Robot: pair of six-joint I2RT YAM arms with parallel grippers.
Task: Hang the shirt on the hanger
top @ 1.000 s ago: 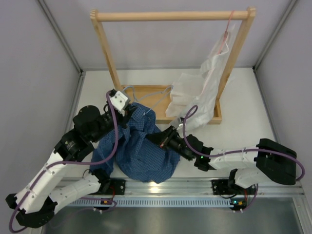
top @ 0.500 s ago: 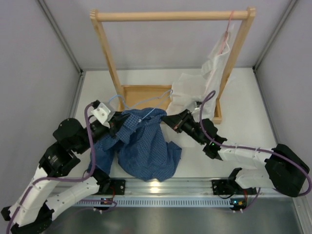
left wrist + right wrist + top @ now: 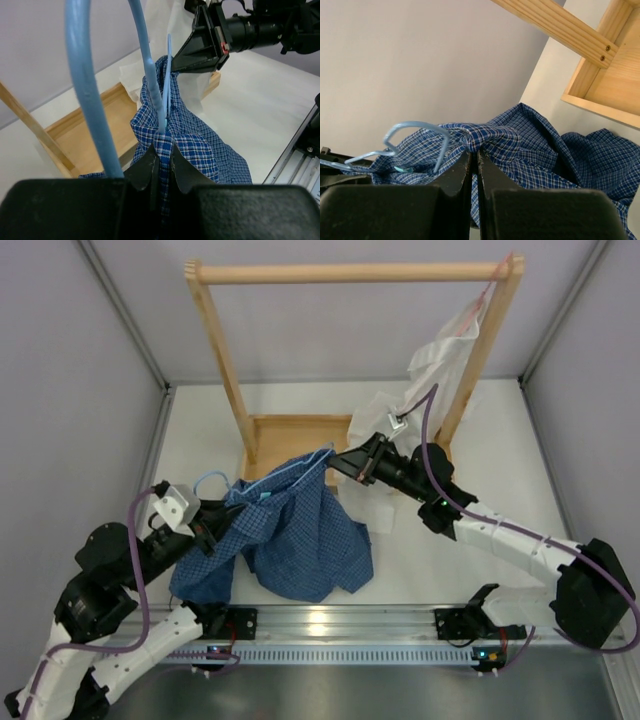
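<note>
The dark blue checked shirt (image 3: 300,535) hangs stretched between my two grippers above the table. It also shows in the left wrist view (image 3: 195,145) and the right wrist view (image 3: 535,145). The light blue wire hanger (image 3: 290,472) runs inside the shirt's top edge, its hook (image 3: 210,481) sticking out on the left. My left gripper (image 3: 222,515) is shut on the shirt cloth and the hanger wire (image 3: 150,75) together. My right gripper (image 3: 338,462) is shut on a bunched fold of the shirt at the hanger's right end; the hook (image 3: 415,132) shows at the other end.
A wooden rack (image 3: 350,272) with a tray base (image 3: 290,430) stands at the back. A white shirt (image 3: 430,370) on a pink hanger (image 3: 490,280) hangs from its right end. Grey walls close in both sides; a metal rail (image 3: 330,625) runs along the near edge.
Both grippers have pulled apart: the left moved down-left toward the near edge, the right lifted and moved up-right toward the rack. The shirt now hangs stretched between them instead of heaped.
</note>
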